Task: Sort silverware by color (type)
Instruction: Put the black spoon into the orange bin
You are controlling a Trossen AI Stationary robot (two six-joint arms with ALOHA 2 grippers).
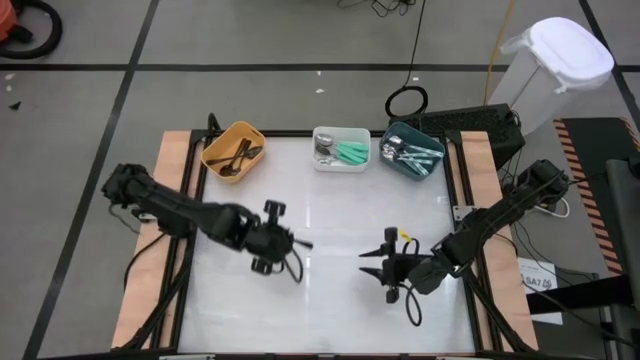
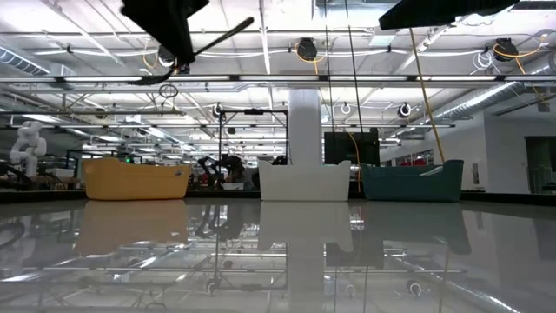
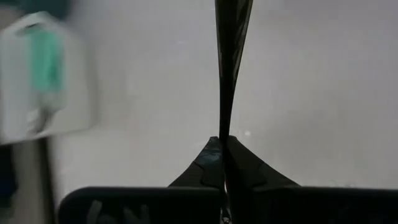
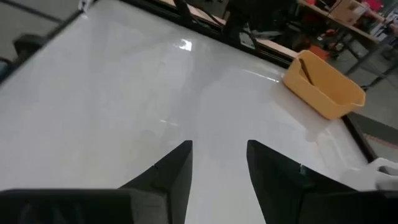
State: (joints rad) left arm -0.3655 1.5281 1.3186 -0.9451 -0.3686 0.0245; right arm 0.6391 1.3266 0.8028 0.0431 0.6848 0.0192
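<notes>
My left gripper [image 1: 290, 241] hangs over the table's middle left, shut on a slim black-handled spoon [image 3: 227, 68] from the silverware. The spoon also shows as a slanted dark bar high in the low view [image 2: 217, 39]. My right gripper [image 4: 219, 155] stands open and empty above the table's near right part [image 1: 378, 262], pointing toward the left. Along the far edge stand an orange bin [image 1: 233, 150] with dark spoons, a white bin [image 1: 340, 148] with mint-green handles and a teal bin [image 1: 412, 152] with silver pieces. My left gripper pinches the spoon's black handle [image 3: 224, 127] between its two shut fingertips, which slant down from the table's left. The spoon sticks out past the fingertips, seen edge-on. It is lifted clear of the table and sits tilted in the low view.
The white tabletop [image 1: 330, 215] between the arms and the bins lies bare and glossy. A black frame rail [image 1: 455, 180] runs along the table's sides. Cables hang below both grippers.
</notes>
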